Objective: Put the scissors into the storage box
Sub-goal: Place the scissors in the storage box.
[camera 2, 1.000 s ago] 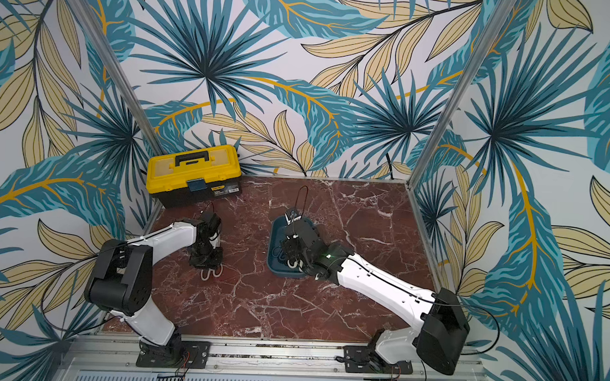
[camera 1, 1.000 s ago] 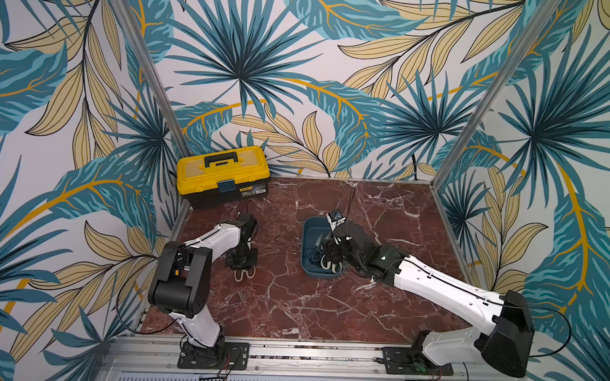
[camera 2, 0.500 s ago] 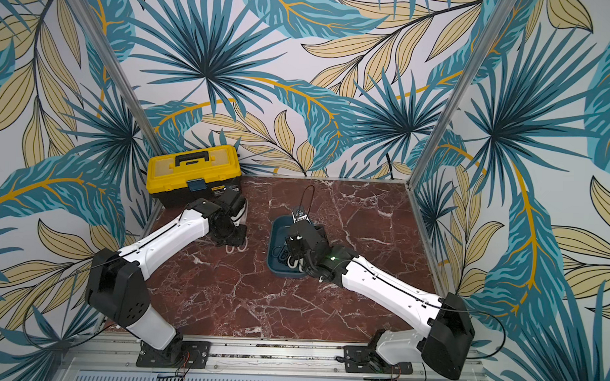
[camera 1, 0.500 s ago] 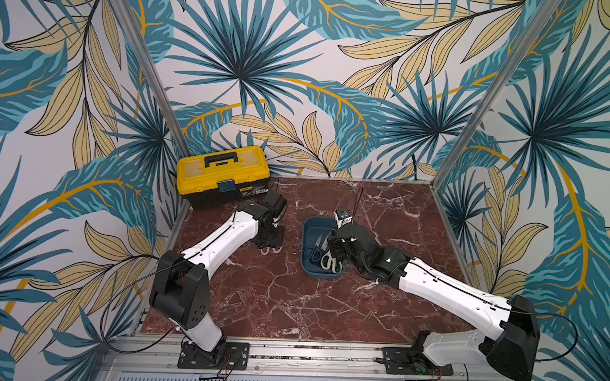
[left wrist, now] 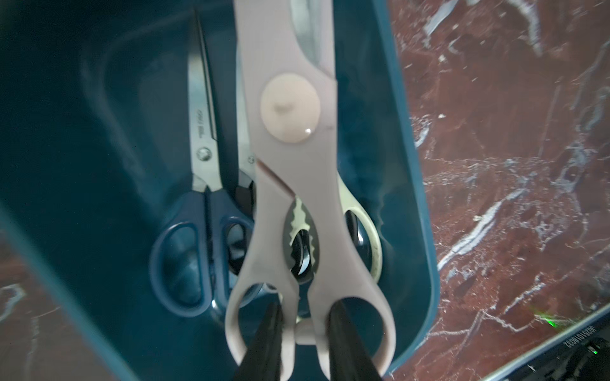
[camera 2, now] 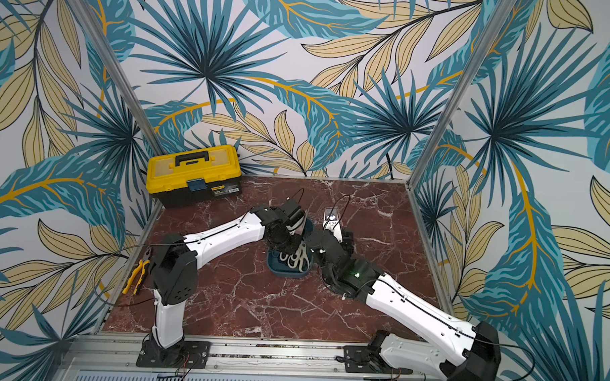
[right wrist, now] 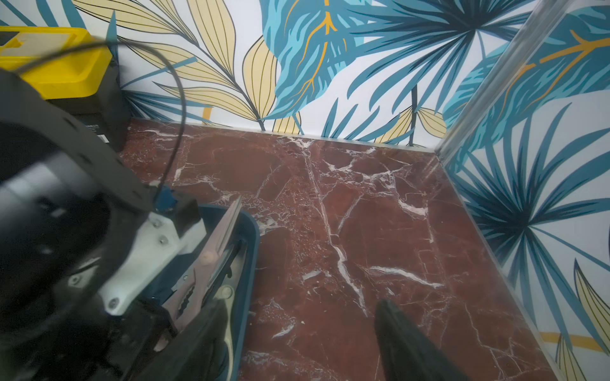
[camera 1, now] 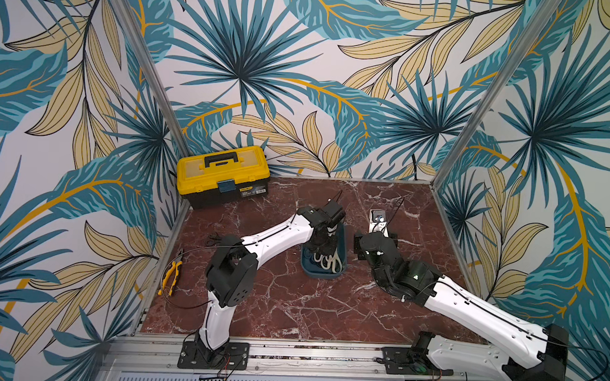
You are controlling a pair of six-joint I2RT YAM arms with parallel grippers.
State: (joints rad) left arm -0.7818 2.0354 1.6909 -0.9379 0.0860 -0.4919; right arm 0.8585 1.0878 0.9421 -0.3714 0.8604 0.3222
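One cream scissors (left wrist: 293,158) pinched in left hand (left wrist: 305,318); over storage box (left wrist: 392,165).

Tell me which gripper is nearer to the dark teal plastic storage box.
Left. The left gripper hangs over the opening of the dark teal plastic storage box, shut on the large cream-handled scissors. The right gripper stands open beside the box, over the red marble tabletop.

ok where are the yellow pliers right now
In both top views the pliers lie at the table's left edge, beside the left arm and nearer the camera than the yellow toolbox.
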